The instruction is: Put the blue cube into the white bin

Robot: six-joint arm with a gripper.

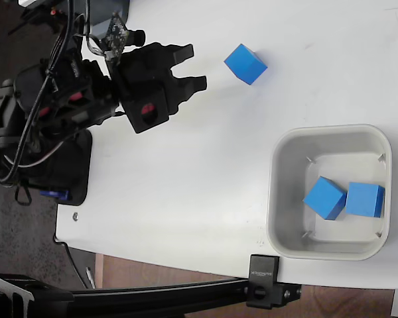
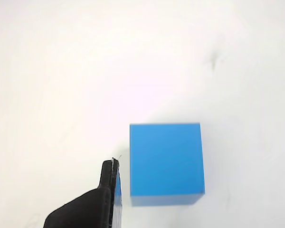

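On the white table in the fixed view, a blue cube (image 1: 245, 63) lies alone, upper middle. My gripper (image 1: 194, 67) is open just to its left, its black fingers pointing at the cube with a gap between, holding nothing. The wrist view shows the same blue cube (image 2: 165, 164) close below, with one black finger (image 2: 106, 192) just left of it; the other finger is out of frame. The white bin (image 1: 282, 199) sits at the lower right and holds two more blue cubes (image 1: 324, 197) (image 1: 365, 199) side by side.
The arm's base and cables (image 1: 46, 112) fill the upper left. A black clamp and bar (image 1: 264, 281) run along the table's bottom edge, just below the bin. The table edge (image 1: 63, 225) lies at the lower left.
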